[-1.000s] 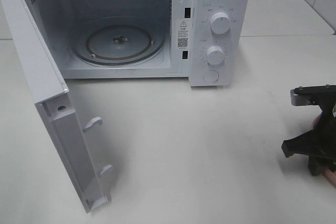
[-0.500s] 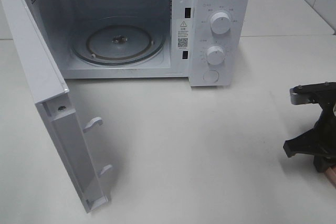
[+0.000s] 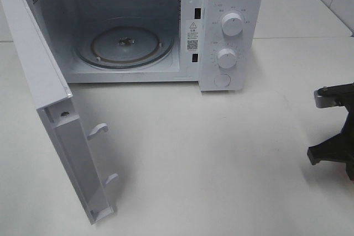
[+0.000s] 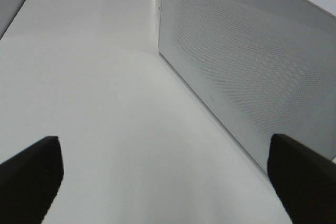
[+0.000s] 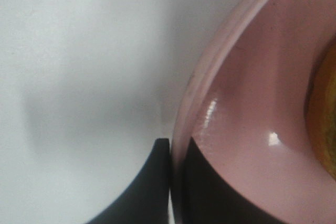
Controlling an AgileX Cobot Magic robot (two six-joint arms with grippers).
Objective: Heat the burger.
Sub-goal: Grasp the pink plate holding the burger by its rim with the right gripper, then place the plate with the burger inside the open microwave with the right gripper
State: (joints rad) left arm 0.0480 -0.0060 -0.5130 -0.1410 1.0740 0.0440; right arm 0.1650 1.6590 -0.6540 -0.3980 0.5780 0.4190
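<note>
Pink rim of the plate (image 5: 215,56) is being pinched by the right gripper (image 5: 173,182), reaching in at the right edge. The burger (image 5: 323,108) is sitting on it, barely showing, its facing untellable; the left gripper (image 4: 163,182) is hovering, fingers apart.

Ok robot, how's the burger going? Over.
Left gripper open. Right gripper shut on pink plate rim, burger edge showing on it. Microwave door wide open, nothing seen blocking.
</note>
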